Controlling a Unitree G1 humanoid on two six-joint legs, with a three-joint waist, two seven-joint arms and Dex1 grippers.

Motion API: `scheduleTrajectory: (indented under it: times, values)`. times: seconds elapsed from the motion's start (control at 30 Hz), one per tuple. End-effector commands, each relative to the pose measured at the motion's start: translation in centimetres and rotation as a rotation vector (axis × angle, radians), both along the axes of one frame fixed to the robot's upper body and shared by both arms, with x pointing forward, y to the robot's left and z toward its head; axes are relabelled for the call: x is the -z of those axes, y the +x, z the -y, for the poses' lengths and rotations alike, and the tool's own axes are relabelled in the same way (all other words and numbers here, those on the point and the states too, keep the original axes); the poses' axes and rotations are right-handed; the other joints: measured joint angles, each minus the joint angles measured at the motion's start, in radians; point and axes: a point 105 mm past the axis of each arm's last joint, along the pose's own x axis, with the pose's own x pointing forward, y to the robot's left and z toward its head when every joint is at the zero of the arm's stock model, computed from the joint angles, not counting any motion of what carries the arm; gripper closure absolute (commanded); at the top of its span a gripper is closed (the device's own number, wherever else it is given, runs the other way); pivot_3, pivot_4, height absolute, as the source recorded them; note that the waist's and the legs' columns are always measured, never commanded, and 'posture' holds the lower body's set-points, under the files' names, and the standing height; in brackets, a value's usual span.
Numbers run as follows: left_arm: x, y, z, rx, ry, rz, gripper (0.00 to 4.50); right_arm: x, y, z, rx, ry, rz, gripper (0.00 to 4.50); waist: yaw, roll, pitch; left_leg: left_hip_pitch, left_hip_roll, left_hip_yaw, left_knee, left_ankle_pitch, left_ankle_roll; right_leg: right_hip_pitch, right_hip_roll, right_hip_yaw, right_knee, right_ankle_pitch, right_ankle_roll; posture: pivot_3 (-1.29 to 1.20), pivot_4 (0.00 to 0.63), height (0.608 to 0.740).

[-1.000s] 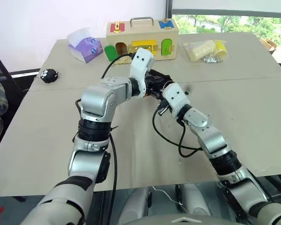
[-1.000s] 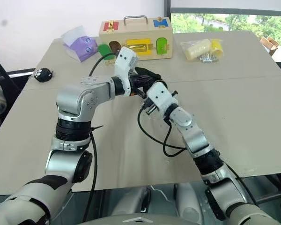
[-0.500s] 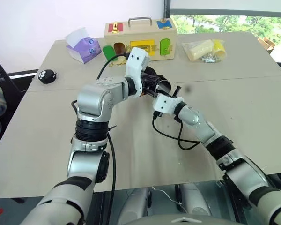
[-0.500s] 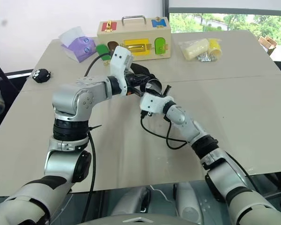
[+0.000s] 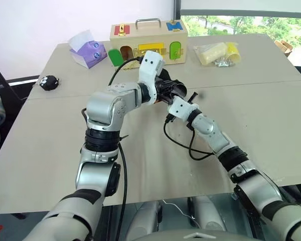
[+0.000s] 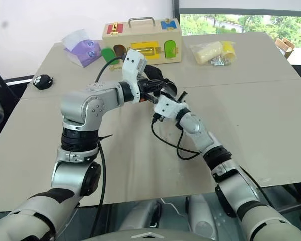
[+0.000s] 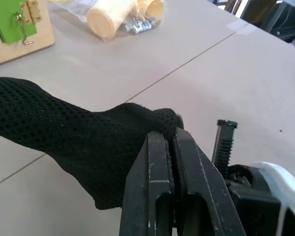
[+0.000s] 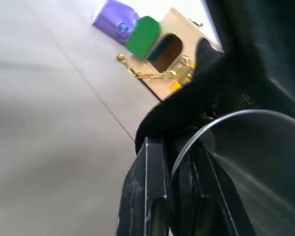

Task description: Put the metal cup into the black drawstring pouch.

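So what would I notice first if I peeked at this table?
Probably the two shiny robot arms meeting over the middle of the table. The left tool pinches the black drawstring pouch, and the right tool holds the metal cup by its rim, right at the pouch. Behind them, at the far edge, sits a wooden box with colourful doors.
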Motion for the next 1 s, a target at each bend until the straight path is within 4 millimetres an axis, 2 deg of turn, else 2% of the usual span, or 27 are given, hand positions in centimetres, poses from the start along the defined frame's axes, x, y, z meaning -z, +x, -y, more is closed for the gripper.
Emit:
scheduleTrajectory:
  times: [0.03, 0.13, 0.33, 0.5, 0.6, 0.73, 1.0]
  values:
    - [-1.9, -0.9, 1.3, 0.055, -0.021, 0.071, 4.50, -2.9, 0.0, -0.2, -0.048, 0.256, -0.061, 4.49, -0.002, 0.000, 0.000, 0.000, 0.000, 0.000, 0.000, 0.000, 0.000, 0.000, 0.000, 0.000, 0.000, 0.000, 0.000, 0.00, 0.150, 0.710]
    - [-2.0, -1.0, 1.6, 0.061, -0.028, 0.071, 4.50, -4.6, 0.3, 0.0, -0.066, 0.441, -0.113, 4.49, -0.006, 0.000, 0.000, 0.000, 0.000, 0.000, 0.000, 0.000, 0.000, 0.000, 0.000, 0.000, 0.000, 0.000, 0.000, 0.00, 0.150, 0.710]
    - [-1.9, -1.0, 1.6, 0.052, -0.038, 0.065, 4.50, -5.6, 0.1, 0.2, -0.136, 0.657, -0.225, 4.49, -0.007, 0.000, 0.000, 0.000, 0.000, 0.000, 0.000, 0.000, 0.000, 0.000, 0.000, 0.000, 0.001, 0.000, 0.000, 0.00, 0.150, 0.710]
    - [-1.9, -0.9, 1.6, 0.045, -0.048, 0.062, 4.50, -6.7, 0.7, 1.7, -0.152, 0.938, -0.345, 4.49, -0.002, 0.001, 0.000, 0.000, 0.000, 0.000, 0.000, 0.000, 0.000, 0.000, 0.000, 0.000, 0.002, 0.000, 0.000, 0.00, 0.150, 0.710]
    - [-1.8, -1.0, 1.5, 0.043, -0.050, 0.058, 4.50, -7.0, 0.9, 2.2, -0.165, 0.998, -0.373, 4.49, -0.001, 0.000, 0.000, 0.000, -0.001, -0.001, 0.001, 0.000, 0.000, 0.000, 0.000, 0.000, 0.002, 0.000, 0.000, 0.00, 0.150, 0.710]
    - [-1.8, -1.0, 1.4, 0.038, -0.054, 0.059, 4.50, -6.5, 0.8, 2.5, -0.147, 0.945, -0.365, 4.49, -0.010, 0.001, 0.000, 0.001, 0.000, 0.001, 0.000, 0.000, 0.000, -0.001, -0.001, 0.001, 0.003, 0.000, 0.000, 0.00, 0.150, 0.710]
    - [-2.0, -1.0, 1.2, 0.030, -0.059, 0.061, 4.50, -6.8, 1.0, 2.8, -0.192, 1.070, -0.443, 4.49, -0.008, 0.001, 0.000, 0.001, 0.000, 0.001, 0.000, 0.000, 0.000, -0.001, -0.001, 0.002, 0.004, 0.000, 0.000, 0.00, 0.150, 0.710]
